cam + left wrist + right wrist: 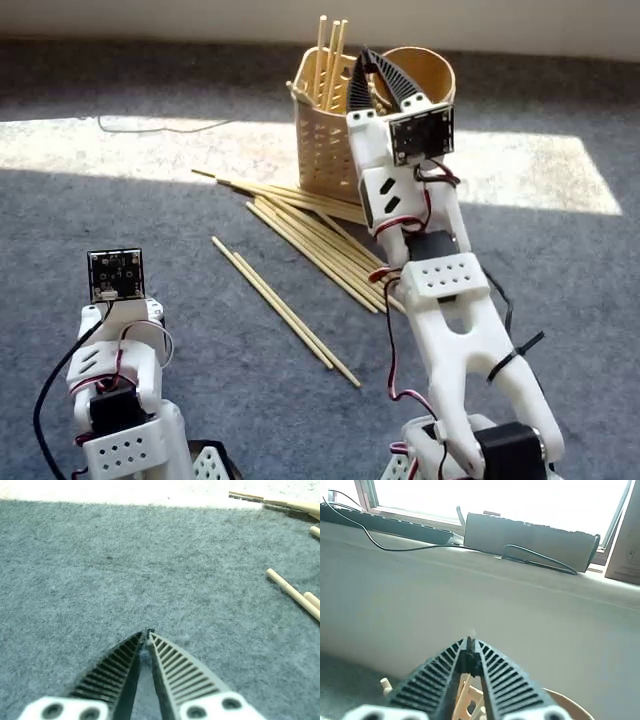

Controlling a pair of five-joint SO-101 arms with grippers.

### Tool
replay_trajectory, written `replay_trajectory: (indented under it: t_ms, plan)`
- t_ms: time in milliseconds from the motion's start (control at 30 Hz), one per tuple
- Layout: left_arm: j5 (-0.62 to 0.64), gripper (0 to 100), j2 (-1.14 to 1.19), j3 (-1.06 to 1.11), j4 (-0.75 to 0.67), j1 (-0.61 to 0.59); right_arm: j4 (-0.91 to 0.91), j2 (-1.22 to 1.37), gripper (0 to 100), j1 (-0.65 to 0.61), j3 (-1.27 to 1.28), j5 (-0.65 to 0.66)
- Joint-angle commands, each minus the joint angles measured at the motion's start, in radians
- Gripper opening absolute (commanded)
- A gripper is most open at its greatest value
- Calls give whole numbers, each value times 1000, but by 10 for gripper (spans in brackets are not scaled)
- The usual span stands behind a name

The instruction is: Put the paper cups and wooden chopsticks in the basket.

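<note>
A woven basket (325,150) stands at the back of the grey carpet with a few wooden chopsticks (330,50) upright in it. A brown paper cup (430,68) sits beside it on the right. My right gripper (368,52) hangs over the basket's mouth, shut with nothing between its fingers; in the right wrist view its tips (470,641) meet above the basket rim (470,705) and cup rim (570,705). Several loose chopsticks (310,230) lie fanned in front of the basket, and a pair (285,305) lies nearer. My left gripper (149,632) is shut, low over bare carpet, with chopstick ends (292,590) off to one side.
A thin cable (150,127) lies on the sunlit strip of carpet at the back left. Behind the basket rises a pale wall (470,595), with a windowsill holding a box (530,540) and cables.
</note>
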Motion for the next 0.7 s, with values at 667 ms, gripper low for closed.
replay_trajectory:
  t_ms: [667]
  plan:
    - [-3, 8, -5, 18, -18, -5, 661, -344, 6, -87, -5, 15]
